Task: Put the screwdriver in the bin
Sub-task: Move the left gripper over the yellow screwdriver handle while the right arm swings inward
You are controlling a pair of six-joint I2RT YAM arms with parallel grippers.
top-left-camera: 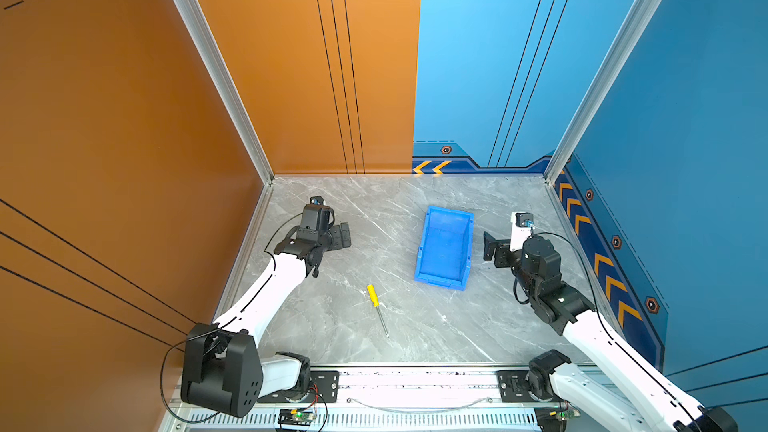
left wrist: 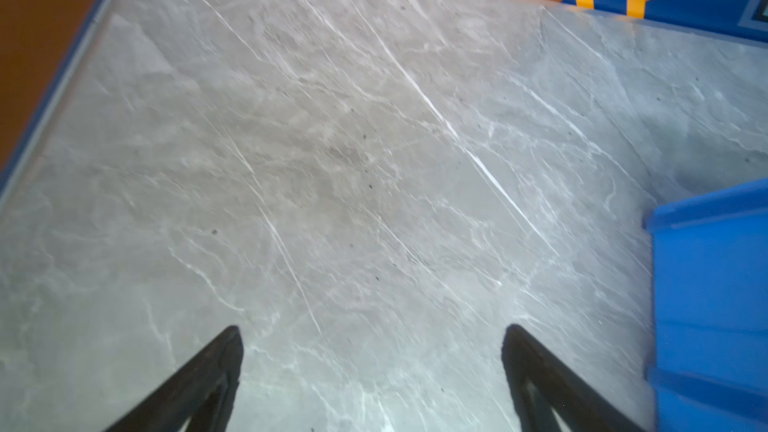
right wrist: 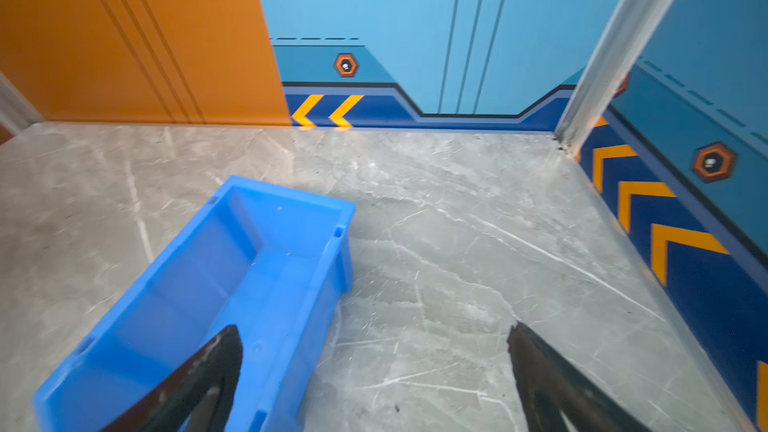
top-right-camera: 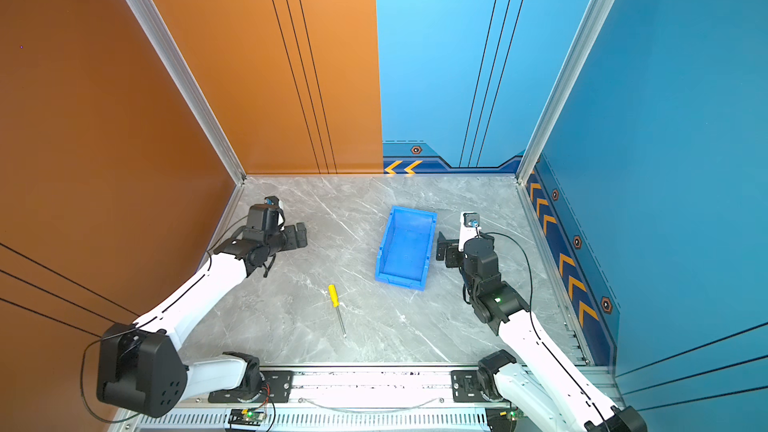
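The yellow screwdriver (top-left-camera: 377,305) is lying on the tabletop (top-left-camera: 324,326), handle toward the blue bin's (top-left-camera: 444,245) lipped end but apart from it; the left gripper (top-left-camera: 340,236), jaws gaping (like the right gripper's (top-left-camera: 489,248)), is hovering nearer.

Screwdriver (top-left-camera: 376,304) lying on the table (top-left-camera: 332,326), bin (top-left-camera: 444,243) behind and right of it (well apart)
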